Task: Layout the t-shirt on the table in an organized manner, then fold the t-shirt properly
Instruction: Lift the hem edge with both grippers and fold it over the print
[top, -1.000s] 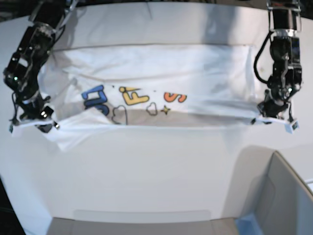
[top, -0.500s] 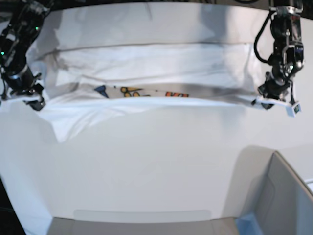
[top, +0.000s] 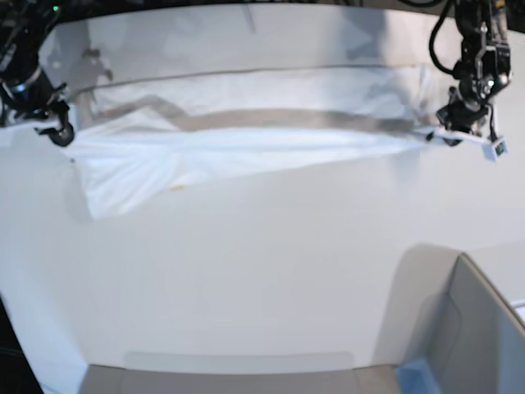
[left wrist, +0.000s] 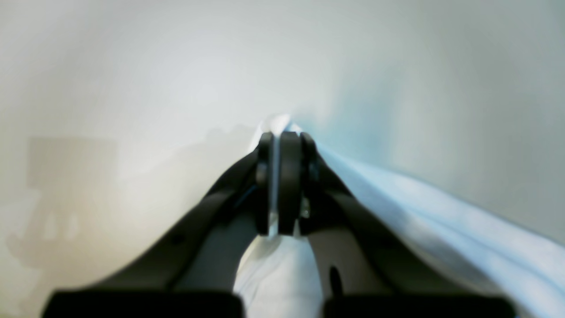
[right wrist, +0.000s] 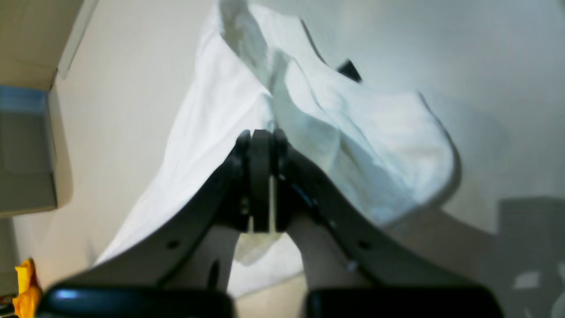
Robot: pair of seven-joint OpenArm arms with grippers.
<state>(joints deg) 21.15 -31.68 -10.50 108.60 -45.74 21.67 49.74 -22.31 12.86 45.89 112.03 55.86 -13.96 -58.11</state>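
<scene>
- Left gripper [left wrist: 280,183], black, jaws clenched on an edge of the white cotton t-shirt [top: 246,139]; cloth is running pinched between the pads and trailing off to one side of the jaws.
- Right gripper [right wrist: 260,185], black, jaws clamped on the opposite end of the shirt, fabric bunching just beyond the fingertips, small black tag [right wrist: 349,70] showing farther out.
- Shirt is hanging stretched between the two grippers, lower part lying on the large smooth white table [top: 246,271].
- Grey box with blue corner [top: 459,336] is sitting well apart from both jaws.
</scene>
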